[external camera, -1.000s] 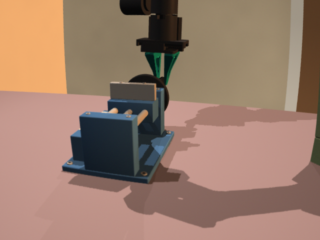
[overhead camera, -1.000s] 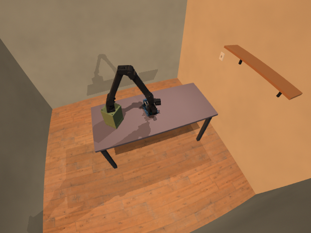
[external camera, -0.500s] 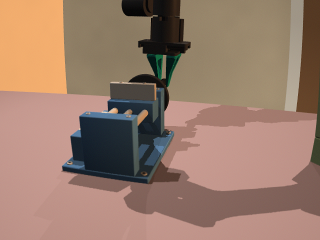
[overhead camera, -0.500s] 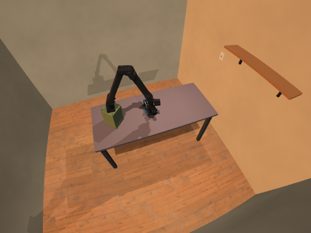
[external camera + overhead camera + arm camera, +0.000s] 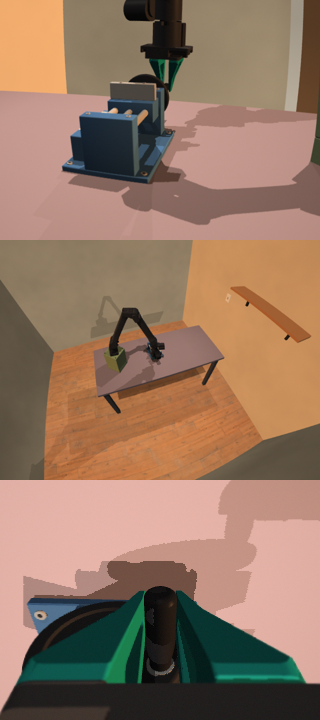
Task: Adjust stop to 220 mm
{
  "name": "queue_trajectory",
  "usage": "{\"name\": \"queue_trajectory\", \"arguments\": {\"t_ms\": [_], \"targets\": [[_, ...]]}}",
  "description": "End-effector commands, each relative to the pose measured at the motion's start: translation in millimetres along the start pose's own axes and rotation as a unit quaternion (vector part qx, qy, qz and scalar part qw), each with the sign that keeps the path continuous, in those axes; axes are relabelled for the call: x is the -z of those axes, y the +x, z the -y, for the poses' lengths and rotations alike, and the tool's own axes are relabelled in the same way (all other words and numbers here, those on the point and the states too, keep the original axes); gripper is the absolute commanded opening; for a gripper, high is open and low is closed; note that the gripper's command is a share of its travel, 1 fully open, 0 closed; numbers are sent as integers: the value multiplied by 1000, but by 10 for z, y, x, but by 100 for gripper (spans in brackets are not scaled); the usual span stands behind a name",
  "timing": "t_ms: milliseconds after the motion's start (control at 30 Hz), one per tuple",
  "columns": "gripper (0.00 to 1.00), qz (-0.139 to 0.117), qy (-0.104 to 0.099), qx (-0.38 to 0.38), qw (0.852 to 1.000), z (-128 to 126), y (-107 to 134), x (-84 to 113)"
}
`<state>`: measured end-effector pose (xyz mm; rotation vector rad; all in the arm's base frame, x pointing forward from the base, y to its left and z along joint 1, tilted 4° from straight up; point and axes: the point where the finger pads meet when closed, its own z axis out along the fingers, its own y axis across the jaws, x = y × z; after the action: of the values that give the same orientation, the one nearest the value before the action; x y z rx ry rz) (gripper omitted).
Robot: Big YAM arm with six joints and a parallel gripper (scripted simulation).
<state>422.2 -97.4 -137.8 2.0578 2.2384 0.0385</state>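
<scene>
Gripping: my claw [image 5: 166,86] [image 5: 160,601], closed on the black crank handle [image 5: 166,86] [image 5: 160,635] of the handwheel [image 5: 166,99] [image 5: 50,632], at the blue stop fixture's [image 5: 109,144] [image 5: 40,607] far end in the exterior view. Stop block [image 5: 133,90]: beside the wheel end; setting unconfirmed. Outstanding: release, and any remaining turning. Brands, labels, scale figures: none legible.

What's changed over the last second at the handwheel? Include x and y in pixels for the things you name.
In the exterior view the gripper [image 5: 156,356] [image 5: 166,86] [image 5: 160,601] moved down and slightly right, the handwheel's handle [image 5: 166,86] [image 5: 160,615] with it. No grip visibly taken or released. The grey-topped slide [image 5: 133,91] shows no clear shift.
</scene>
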Motion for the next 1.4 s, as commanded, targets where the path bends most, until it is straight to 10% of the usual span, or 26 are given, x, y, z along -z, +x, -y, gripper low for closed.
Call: {"name": "queue_trajectory", "arguments": {"t_ms": [0, 1367], "targets": [[6, 2, 17, -1, 1000, 159, -63, -194], [6, 3, 12, -7, 1000, -210, -77, -483]]}}
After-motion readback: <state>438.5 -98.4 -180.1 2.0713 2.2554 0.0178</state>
